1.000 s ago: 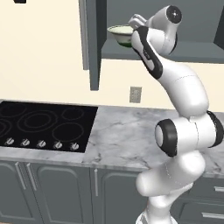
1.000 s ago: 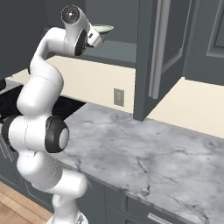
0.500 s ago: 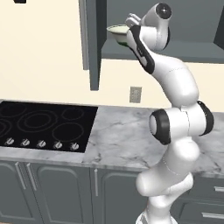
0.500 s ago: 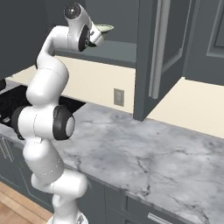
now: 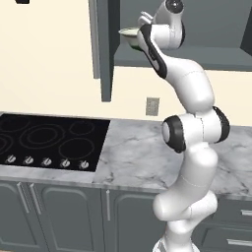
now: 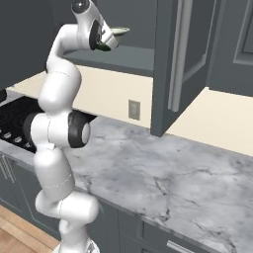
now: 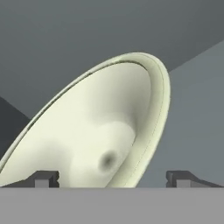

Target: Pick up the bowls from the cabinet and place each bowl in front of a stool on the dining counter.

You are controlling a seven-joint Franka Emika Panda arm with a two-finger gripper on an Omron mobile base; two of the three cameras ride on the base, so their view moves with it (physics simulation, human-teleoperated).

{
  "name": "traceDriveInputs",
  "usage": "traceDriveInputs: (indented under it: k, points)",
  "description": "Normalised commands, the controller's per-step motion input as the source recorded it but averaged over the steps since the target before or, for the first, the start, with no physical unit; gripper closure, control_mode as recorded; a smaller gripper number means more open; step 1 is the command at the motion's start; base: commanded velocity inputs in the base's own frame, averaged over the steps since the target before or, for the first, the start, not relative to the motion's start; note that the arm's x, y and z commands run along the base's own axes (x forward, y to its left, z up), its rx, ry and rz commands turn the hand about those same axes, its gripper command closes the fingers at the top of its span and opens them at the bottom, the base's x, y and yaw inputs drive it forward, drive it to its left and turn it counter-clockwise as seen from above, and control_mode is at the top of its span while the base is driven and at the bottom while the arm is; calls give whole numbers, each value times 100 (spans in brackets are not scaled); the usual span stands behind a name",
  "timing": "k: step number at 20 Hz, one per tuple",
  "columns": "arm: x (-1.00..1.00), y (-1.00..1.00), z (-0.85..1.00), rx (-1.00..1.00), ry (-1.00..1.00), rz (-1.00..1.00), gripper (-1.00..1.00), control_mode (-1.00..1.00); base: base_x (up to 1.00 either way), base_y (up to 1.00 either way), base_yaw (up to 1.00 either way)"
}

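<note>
Nearest the base, the marble bench (image 5: pixel 138 157) beside the black cooktop (image 5: pixel 47 142) carries nothing of the task; it is the wall run, not the dining counter. Above it the arm reaches steeply up into the open cabinet (image 5: pixel 206 54), whose slab door (image 6: pixel 180 59) stands swung out.

At the hand, the gripper (image 5: pixel 142 25) is open around the rim of the pale green bowl (image 7: pixel 100 135). In the hand view the bowl's rim runs down between the two finger tips, and the jaws stand wide open on either side of that rim. The bowl (image 5: pixel 129 33) sits inside the cabinet, back from the front edge, above the grey shelf, tilted in the hand view.

Change over the last second: the upper arm has straightened and risen, and the bowl has been nudged slightly deeper into the cabinet. The base has not driven.

Judgement: the gripper is still reaching to grasp the first bowl. Carriage to the dining counter remains, and the bowl must clear the door edge on withdrawal. The second bowl cannot be made out.
</note>
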Motion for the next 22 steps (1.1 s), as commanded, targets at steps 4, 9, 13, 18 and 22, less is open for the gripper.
traceDriveInputs:
  k: [4, 9, 13, 18, 22]
  points:
    - [11, 1, -4, 0, 0, -1, 100, -100, 0, 0, 0]
    - [-5, 0, -39, 0, -10, 0, 100, -100, 0, 0, 0]
    - [-49, 0, -99, 0, -21, -7, 100, -100, 0, 0, 0]
    - [-63, -19, -33, 5, -12, -16, 100, -100, 0, 0, 0]
    - [-95, -40, 40, 8, -2, -15, 100, -100, 0, 0, 0]
